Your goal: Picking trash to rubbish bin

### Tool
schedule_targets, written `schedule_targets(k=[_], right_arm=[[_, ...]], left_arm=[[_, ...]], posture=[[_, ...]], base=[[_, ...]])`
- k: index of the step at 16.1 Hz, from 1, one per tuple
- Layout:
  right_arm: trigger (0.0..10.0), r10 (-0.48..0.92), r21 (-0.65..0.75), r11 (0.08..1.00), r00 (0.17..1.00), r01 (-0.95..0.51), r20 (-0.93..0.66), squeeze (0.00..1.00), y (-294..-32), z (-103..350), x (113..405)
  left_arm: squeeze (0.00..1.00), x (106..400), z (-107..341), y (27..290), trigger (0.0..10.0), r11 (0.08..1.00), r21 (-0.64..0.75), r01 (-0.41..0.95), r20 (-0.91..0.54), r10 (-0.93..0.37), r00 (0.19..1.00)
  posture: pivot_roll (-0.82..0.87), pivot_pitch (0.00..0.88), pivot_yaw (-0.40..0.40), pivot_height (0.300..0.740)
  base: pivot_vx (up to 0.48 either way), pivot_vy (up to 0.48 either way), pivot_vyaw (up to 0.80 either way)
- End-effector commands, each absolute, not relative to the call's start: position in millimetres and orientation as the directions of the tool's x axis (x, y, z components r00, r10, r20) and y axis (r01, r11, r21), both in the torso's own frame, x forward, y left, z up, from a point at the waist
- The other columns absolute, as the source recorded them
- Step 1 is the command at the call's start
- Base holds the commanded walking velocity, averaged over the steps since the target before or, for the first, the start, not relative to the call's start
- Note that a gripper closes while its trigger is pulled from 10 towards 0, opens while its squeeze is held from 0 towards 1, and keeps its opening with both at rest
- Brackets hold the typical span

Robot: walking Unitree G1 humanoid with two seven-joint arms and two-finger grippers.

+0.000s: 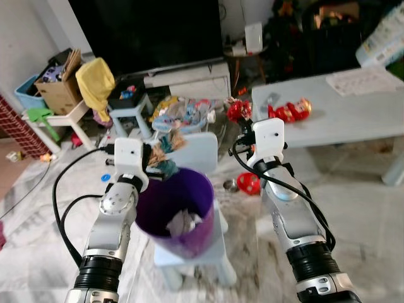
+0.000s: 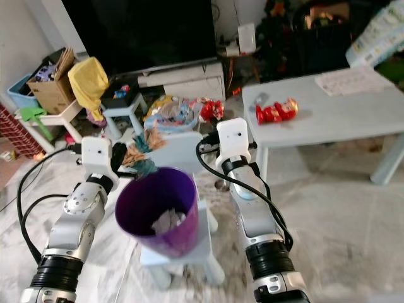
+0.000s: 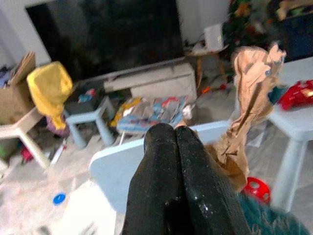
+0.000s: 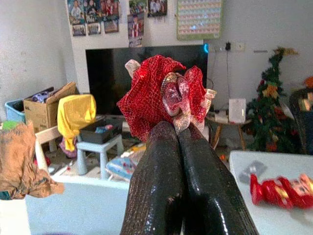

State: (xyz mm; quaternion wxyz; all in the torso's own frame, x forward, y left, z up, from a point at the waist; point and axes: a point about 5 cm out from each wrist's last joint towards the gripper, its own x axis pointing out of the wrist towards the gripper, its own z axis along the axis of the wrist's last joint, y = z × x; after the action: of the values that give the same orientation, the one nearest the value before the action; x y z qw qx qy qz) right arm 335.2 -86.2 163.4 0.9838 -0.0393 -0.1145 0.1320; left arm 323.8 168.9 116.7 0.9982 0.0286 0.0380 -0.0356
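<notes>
A purple bin (image 1: 189, 243) stands on a small light-blue chair (image 1: 203, 150) right in front of me, with white crumpled paper (image 1: 183, 222) inside it. My left gripper (image 1: 158, 159) is at the bin's far left rim, shut on a crumpled brown paper with a teal scrap (image 3: 249, 93). My right gripper (image 1: 243, 118) is raised beyond the bin's right side, shut on a crinkled red wrapper (image 4: 156, 98). In both wrist views the black fingers (image 4: 195, 166) are pressed together.
A pale table (image 1: 360, 117) stands to the right with a red figurine (image 1: 291, 112) and a paper sheet on it. A red bowl (image 1: 248, 183) lies on the floor. Further back are a wrapper pile (image 1: 183, 117), a blue stool (image 1: 129, 108), yellow cloth (image 1: 95, 82) and a cardboard box (image 1: 58, 91).
</notes>
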Motion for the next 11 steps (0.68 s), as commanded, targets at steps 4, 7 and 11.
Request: schedule_targets(k=[4,7,11], right_arm=[[10.0,0.312,-0.115,0.949,0.922,-0.293,0.228,0.0,-76,168,335],[10.0,0.315,-0.117,0.948,0.921,-0.295,0.228,0.0,-75,168,335],[10.0,0.318,-0.122,0.947,0.921,-0.298,0.225,0.0,-76,168,335]], left_arm=[[0.0,310,83,200,10.0,0.996,0.093,-0.006,-0.216,0.026,0.976],[0.0,300,51,208,10.0,0.997,0.074,-0.036,-0.368,0.061,0.928],[0.0,284,8,216,10.0,0.999,0.028,-0.04,-0.596,0.049,0.801]], posture=[[-0.06,0.0,0.151,0.74],[-0.06,0.0,0.149,0.74],[-0.07,0.0,0.147,0.74]], base=[[0.0,0.0,0.0],[0.0,0.0,0.0],[0.0,0.0,0.0]])
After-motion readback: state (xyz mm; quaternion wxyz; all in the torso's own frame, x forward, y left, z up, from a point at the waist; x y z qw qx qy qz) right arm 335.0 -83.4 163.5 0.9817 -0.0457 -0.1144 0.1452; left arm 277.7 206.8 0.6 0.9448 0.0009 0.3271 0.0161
